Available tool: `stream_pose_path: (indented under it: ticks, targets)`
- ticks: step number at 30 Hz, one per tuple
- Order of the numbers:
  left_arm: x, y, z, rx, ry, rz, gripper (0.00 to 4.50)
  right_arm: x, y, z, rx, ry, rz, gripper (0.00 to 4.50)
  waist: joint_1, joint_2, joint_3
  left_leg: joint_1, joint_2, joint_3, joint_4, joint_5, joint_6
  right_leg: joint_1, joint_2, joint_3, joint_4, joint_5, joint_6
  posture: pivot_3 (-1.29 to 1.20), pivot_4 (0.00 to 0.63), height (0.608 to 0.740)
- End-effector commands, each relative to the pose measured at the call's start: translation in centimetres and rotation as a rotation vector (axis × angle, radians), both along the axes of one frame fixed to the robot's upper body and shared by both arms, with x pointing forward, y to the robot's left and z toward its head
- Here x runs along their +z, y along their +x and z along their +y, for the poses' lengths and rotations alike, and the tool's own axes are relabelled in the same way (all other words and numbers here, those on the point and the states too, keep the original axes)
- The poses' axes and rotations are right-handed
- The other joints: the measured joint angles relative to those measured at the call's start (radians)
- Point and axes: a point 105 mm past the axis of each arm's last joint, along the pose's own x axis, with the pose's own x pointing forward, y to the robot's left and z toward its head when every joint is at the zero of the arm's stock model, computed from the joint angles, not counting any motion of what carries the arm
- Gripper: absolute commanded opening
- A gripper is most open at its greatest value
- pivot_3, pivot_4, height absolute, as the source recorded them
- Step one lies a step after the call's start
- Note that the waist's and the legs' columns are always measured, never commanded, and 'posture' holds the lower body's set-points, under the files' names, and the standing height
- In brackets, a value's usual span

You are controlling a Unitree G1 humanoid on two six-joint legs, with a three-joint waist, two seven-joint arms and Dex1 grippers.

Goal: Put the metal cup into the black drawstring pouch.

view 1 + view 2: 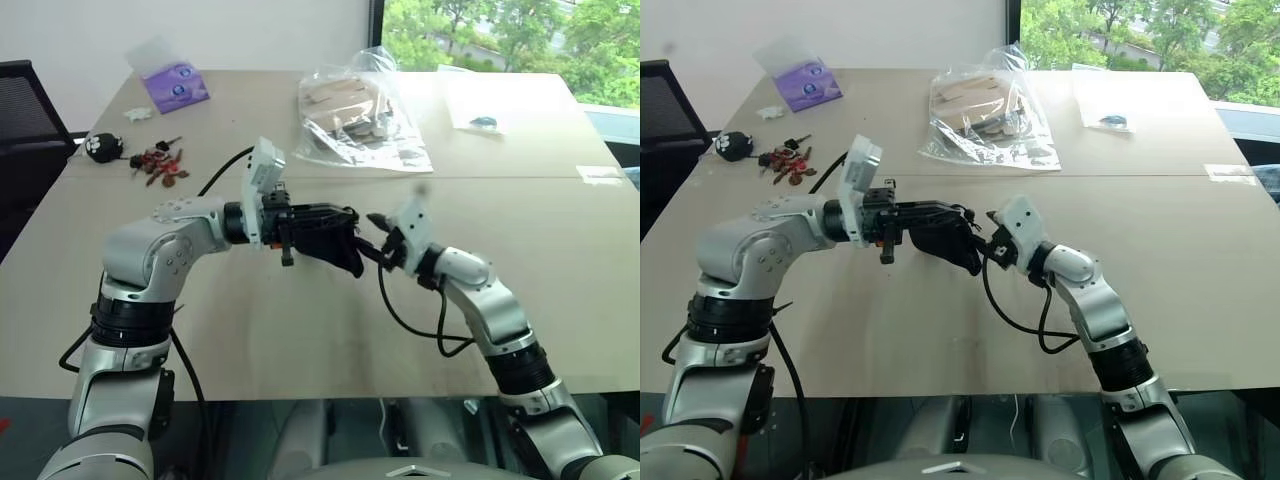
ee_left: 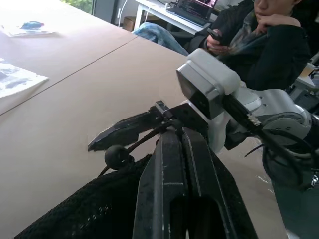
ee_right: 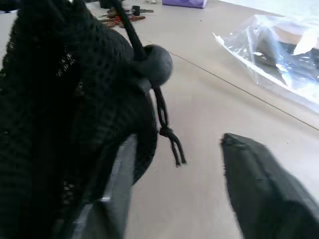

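Observation:
The black drawstring pouch [image 1: 335,240] hangs above the table's middle, with my left gripper [image 1: 345,216] shut on its top edge. In the left wrist view the shut fingers [image 2: 177,149] lie over the mesh fabric [image 2: 75,214]. My right gripper [image 1: 378,241] is at the pouch's right side, open. In the right wrist view one finger [image 3: 117,174] rests against the pouch [image 3: 60,99] and the other finger [image 3: 259,184] stands apart over the bare table. The cord's round stopper [image 3: 154,64] and knot [image 3: 169,133] dangle between them. The metal cup is out of view.
A clear plastic bag [image 1: 360,115] of goods lies at the back centre, and a small packet [image 1: 480,122] at the back right. A purple pack [image 1: 175,85], a black plush toy [image 1: 103,147] and keys [image 1: 158,165] sit at the back left. A person [image 2: 264,45] sits beyond the table.

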Motion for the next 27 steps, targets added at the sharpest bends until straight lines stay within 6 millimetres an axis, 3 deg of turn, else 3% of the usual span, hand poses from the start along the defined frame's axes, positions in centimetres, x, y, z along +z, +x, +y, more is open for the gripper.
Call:
stream_pose_path:
  ticks: [1, 3, 4, 6, 15, 24, 27]
  targets:
    - [1.3, -1.2, 0.3, -0.024, 0.0, -0.066, 0.0, 0.9, -1.0, 1.1, 0.084, 0.015, -0.035, 1.15, -0.001, 0.0, 0.0, 0.0, 0.0, 0.0, 0.0, 0.0, 0.0, 0.0, 0.0, 0.0, 0.0, 0.0, 0.0, 0.0, 0.15, 0.74]
    - [1.1, -1.2, 0.5, -0.014, 0.011, -0.073, 0.0, 0.9, -1.4, 0.9, 0.088, 0.01, -0.036, 0.2, -0.001, 0.0, 0.0, 0.0, 0.0, 0.0, 0.0, 0.0, 0.0, 0.0, 0.0, 0.0, 0.0, 0.0, 0.0, 0.0, 0.15, 0.74]
    - [0.9, -1.3, 0.7, -0.01, 0.005, -0.08, 0.0, 0.7, -1.5, 0.4, 0.078, -0.005, -0.043, 0.08, 0.0, 0.0, 0.0, 0.0, 0.0, 0.0, 0.0, 0.0, 0.0, 0.0, 0.0, 0.0, 0.0, 0.0, 0.0, 0.0, 0.15, 0.74]
    - [0.8, -1.4, 0.8, -0.009, -0.005, -0.089, 0.0, 0.5, -1.5, -0.3, 0.054, -0.024, -0.049, 0.08, 0.002, 0.0, 0.0, 0.0, 0.0, 0.0, 0.0, 0.0, 0.0, 0.0, 0.0, 0.0, 0.0, 0.0, 0.0, 0.0, 0.15, 0.74]
    - [-1.8, -2.4, 0.4, -0.09, 0.042, -0.117, 0.0, 1.2, -2.5, -7.2, -0.238, -0.081, -0.095, 0.08, 0.006, 0.0, 0.0, 0.0, 0.0, 0.0, 0.0, 0.0, 0.0, 0.0, 0.0, 0.0, 0.0, 0.0, 0.0, 0.0, 0.15, 0.74]
    - [-2.9, -1.2, 0.1, -0.132, 0.063, -0.1, 0.0, 1.3, -4.1, -8.8, -0.359, -0.125, -0.121, 0.08, 0.004, 0.0, 0.0, 0.0, 0.0, 0.001, 0.0, -0.002, 0.004, 0.0, 0.0, 0.001, 0.0, 0.0, 0.0, 0.0, 0.15, 0.74]
    - [-2.6, -0.8, -0.4, -0.143, 0.034, -0.069, 0.0, 3.0, -3.6, -10.0, -0.439, -0.233, -0.261, 0.08, 0.006, 0.0, 0.0, 0.0, 0.0, 0.001, 0.0, -0.003, 0.004, 0.0, 0.0, 0.0, 0.0, 0.0, 0.0, 0.0, 0.15, 0.74]
